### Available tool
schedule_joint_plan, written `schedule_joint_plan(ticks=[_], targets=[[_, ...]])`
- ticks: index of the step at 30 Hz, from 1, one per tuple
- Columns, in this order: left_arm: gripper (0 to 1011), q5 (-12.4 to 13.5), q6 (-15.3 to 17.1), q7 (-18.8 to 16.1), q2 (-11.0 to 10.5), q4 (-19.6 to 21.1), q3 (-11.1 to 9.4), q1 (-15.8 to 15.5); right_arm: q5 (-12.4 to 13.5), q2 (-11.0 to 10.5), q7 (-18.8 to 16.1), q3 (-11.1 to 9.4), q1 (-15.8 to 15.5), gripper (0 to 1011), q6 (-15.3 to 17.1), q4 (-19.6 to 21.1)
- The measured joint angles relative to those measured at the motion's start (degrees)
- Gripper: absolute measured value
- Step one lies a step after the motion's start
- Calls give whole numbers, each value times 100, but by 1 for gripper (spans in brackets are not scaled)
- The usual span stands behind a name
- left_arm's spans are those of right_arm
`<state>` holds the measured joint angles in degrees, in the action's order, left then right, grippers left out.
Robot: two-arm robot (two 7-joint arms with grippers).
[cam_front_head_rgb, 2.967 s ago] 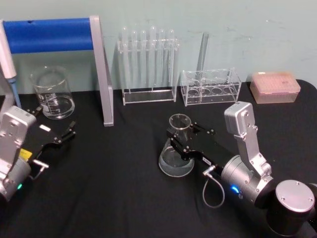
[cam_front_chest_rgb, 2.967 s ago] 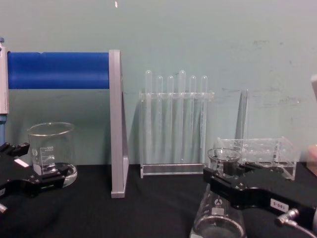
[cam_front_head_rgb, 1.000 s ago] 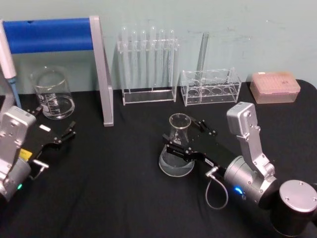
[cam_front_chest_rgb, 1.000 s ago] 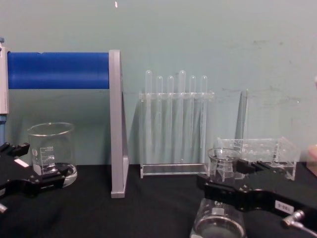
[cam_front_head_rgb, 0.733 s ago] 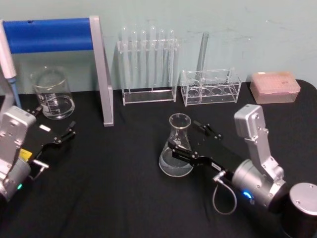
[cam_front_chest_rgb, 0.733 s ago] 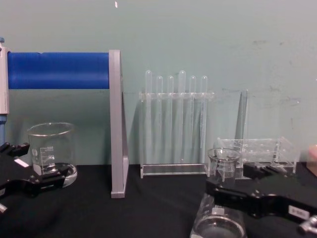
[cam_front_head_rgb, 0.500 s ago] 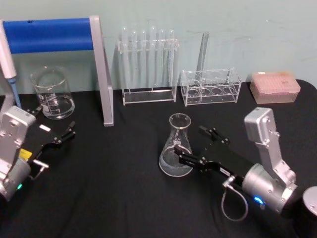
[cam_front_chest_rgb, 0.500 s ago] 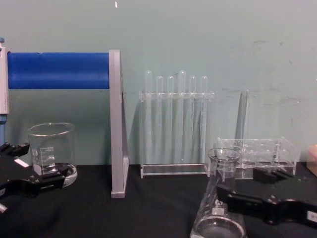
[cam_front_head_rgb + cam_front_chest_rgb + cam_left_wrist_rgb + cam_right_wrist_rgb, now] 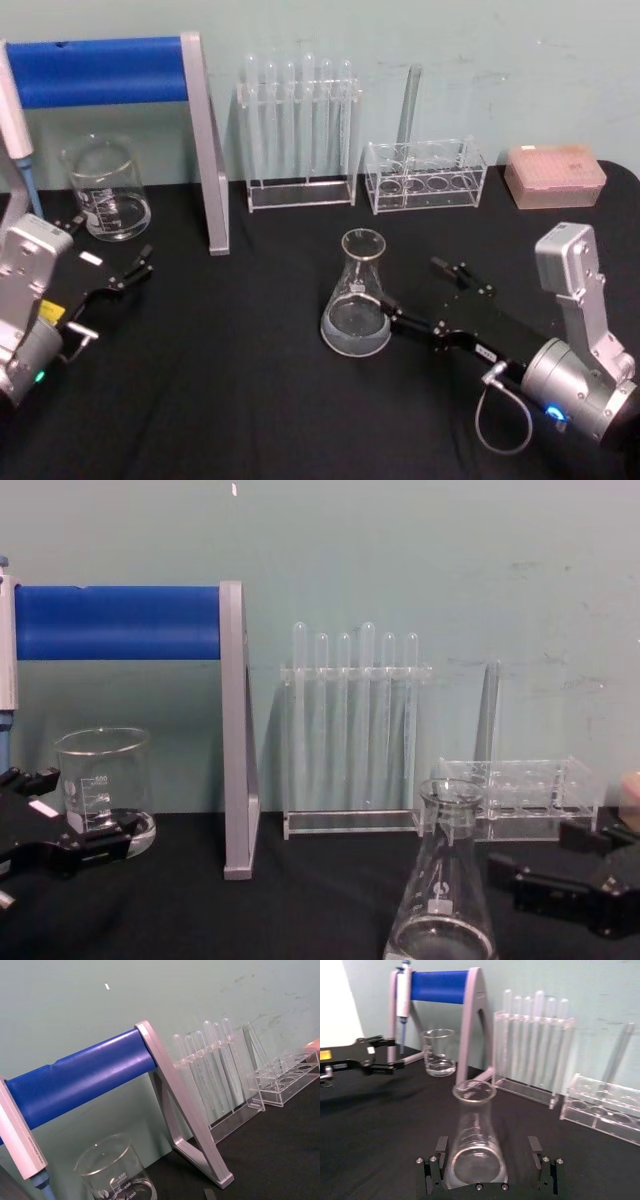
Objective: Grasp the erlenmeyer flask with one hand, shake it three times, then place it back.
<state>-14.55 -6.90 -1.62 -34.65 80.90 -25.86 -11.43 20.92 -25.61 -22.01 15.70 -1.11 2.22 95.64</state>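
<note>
In the head view the right gripper lies low at the lower right of the frame, its long black fingers spread wide and pointing toward the flask, touching nothing. The erlenmeyer flask stands upright on the black table at the centre of the frame, just beside those fingertips, a little clear liquid in its base. At the lower left the left gripper hangs above the table with its fingers parted, holding nothing, near a glass beaker in the upper left. Farther back, along the wall, stand a blue-barred stand, a rack of test tubes, a low clear rack and a pink tip box.
</note>
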Motion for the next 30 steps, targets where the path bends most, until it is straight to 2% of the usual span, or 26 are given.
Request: schedule_joint_plan(ticks=[6, 12, 19, 30], targets=[[1001, 0, 0, 0, 0, 0, 0, 0, -72, 114, 280, -86, 37, 1000, -67, -108], [1001, 0, 0, 0, 0, 0, 0, 0, -292, 296, 609, -227, 140, 1000, -168, -285], [1001, 0, 0, 0, 0, 0, 0, 0, -734, 541, 1056, -367, 373, 1000, -315, -597], [1001, 0, 0, 0, 0, 0, 0, 0, -1395, 806, 1487, -382, 713, 1000, -503, -1065]])
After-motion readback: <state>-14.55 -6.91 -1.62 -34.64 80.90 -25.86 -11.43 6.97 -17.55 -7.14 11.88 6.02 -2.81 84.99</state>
